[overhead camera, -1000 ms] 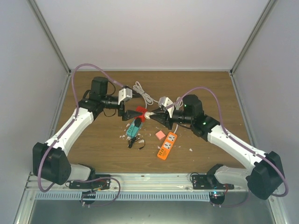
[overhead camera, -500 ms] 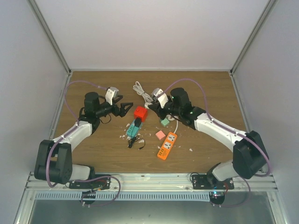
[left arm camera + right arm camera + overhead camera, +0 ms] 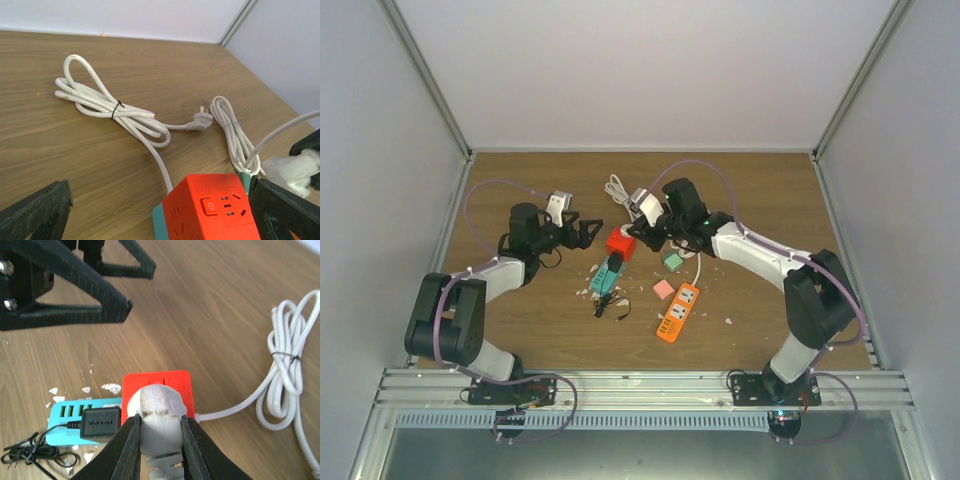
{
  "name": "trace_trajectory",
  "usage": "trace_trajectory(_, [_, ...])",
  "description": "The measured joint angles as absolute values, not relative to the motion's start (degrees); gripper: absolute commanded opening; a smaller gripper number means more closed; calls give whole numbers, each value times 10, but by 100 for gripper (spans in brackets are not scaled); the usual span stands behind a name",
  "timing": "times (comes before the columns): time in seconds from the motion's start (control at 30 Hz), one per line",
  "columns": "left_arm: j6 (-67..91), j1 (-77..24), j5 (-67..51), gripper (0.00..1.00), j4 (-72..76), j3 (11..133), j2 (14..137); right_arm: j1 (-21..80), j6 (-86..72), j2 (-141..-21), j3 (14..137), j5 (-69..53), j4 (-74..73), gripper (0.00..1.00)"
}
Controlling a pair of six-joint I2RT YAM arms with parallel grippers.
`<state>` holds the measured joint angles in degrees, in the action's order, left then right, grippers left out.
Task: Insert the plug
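A red cube socket [image 3: 619,242] stands on the wooden table, and it also shows in the left wrist view [image 3: 220,210] and the right wrist view [image 3: 176,379]. My right gripper [image 3: 642,235] is shut on a white plug [image 3: 160,412] and holds it in the air just above the cube. The pins are not in. The plug shows at the right edge of the left wrist view [image 3: 292,170]. My left gripper [image 3: 588,231] is open and empty just left of the cube, its fingers [image 3: 37,212] wide apart.
A teal USB hub [image 3: 608,276] with a black adapter [image 3: 100,422] lies in front of the cube. An orange power strip [image 3: 678,312], a pink block [image 3: 663,289] and a green block [image 3: 672,260] lie to the right. Coiled white cables [image 3: 107,105] lie behind. White crumbs dot the table.
My left gripper has drawn back to the left, away from the cube. My right arm has swung round and carries the plug just above the cube.
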<state>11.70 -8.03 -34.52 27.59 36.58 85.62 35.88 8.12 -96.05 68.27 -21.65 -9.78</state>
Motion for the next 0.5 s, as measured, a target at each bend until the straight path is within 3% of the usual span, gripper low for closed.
trace_trajectory(0.5, [120,-80,-338,99,276,373,884,359,81,-993,723,-239,-146,0])
